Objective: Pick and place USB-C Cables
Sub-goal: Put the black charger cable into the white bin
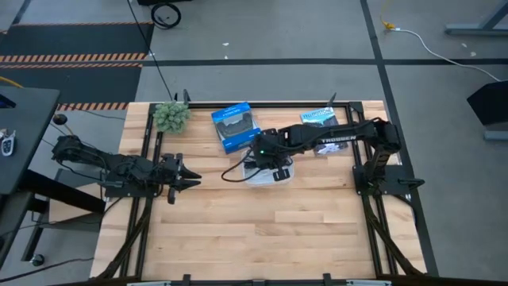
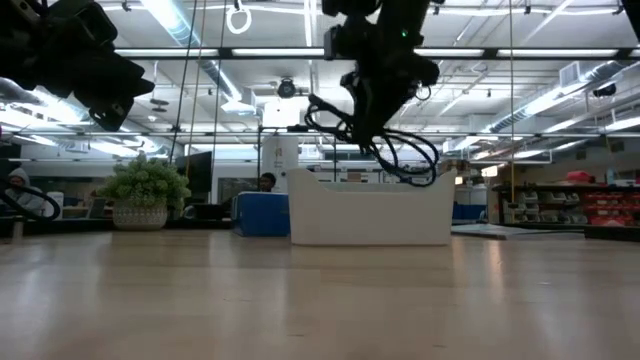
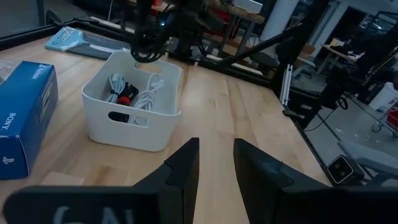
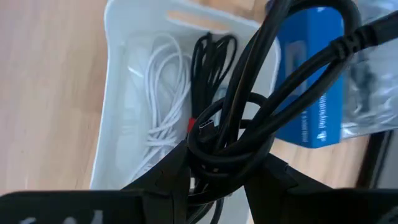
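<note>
My right gripper (image 4: 217, 180) hangs over the white bin (image 1: 255, 179) and is shut on the dark brown-black cable (image 2: 385, 140), whose loops dangle just above the bin's rim (image 2: 370, 175). Inside the bin lie the white cable (image 4: 161, 99), the black cable with a red band (image 4: 208, 62) and a light grey one (image 3: 115, 84). My left gripper (image 3: 216, 165) waits open near the table's left side, well clear of the bin (image 3: 134, 127). My right gripper pinches the dark cable's bundled loops (image 4: 227, 146) between its two fingers (image 4: 165, 180), coming from above and pointing down. The cable is lifted clear and hangs below the fingers in slack loops (image 2: 410, 160) over the bin, with one strand (image 1: 230, 171) swinging out past the bin's left side.
A blue box (image 1: 236, 125) lies just beyond the bin and a black-and-white packet (image 1: 320, 119) farther right, under the right arm. A small potted plant (image 1: 171, 116) stands at the far left corner. Bare wood (image 1: 270, 230) stretches across the near half.
</note>
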